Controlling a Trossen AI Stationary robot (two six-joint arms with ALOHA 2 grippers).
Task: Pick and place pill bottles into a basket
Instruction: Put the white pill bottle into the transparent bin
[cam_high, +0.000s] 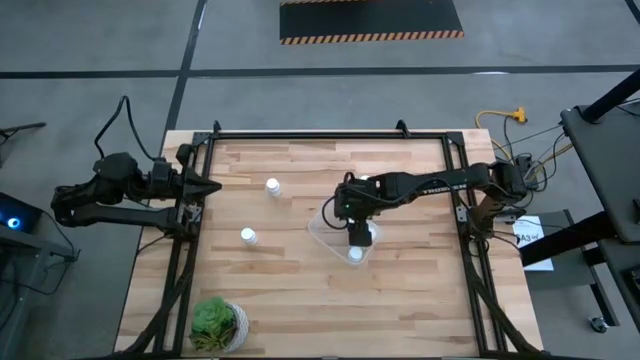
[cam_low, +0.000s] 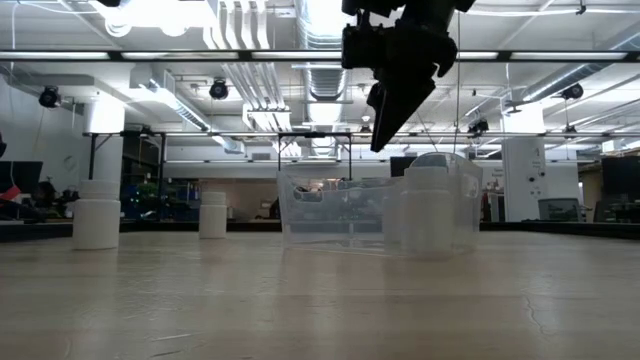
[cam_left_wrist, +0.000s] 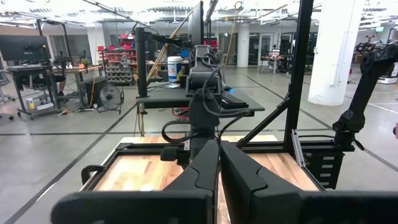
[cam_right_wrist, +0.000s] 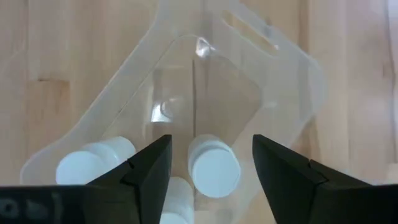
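The clear basket (cam_high: 328, 228) stands mid-table, skewed to the table's edges. It holds three white pill bottles: all upright (cam_right_wrist: 214, 169), one partly hidden (cam_right_wrist: 177, 200). My right gripper (cam_right_wrist: 211, 142) is open and empty. It hangs above the basket, fingers pointing down, and also shows in the low view (cam_low: 385, 115). Two more bottles (cam_high: 272, 186) (cam_high: 248, 237) stand upright on the table left of the basket. My left gripper (cam_left_wrist: 219, 180) is shut and waits at the table's left edge (cam_high: 205, 187).
A green potted plant (cam_high: 218, 325) stands at the near left corner. A black frame (cam_high: 330, 135) runs around the tabletop. In the low view the two loose bottles (cam_low: 97, 222) (cam_low: 212, 214) stand left of the basket (cam_low: 340, 210).
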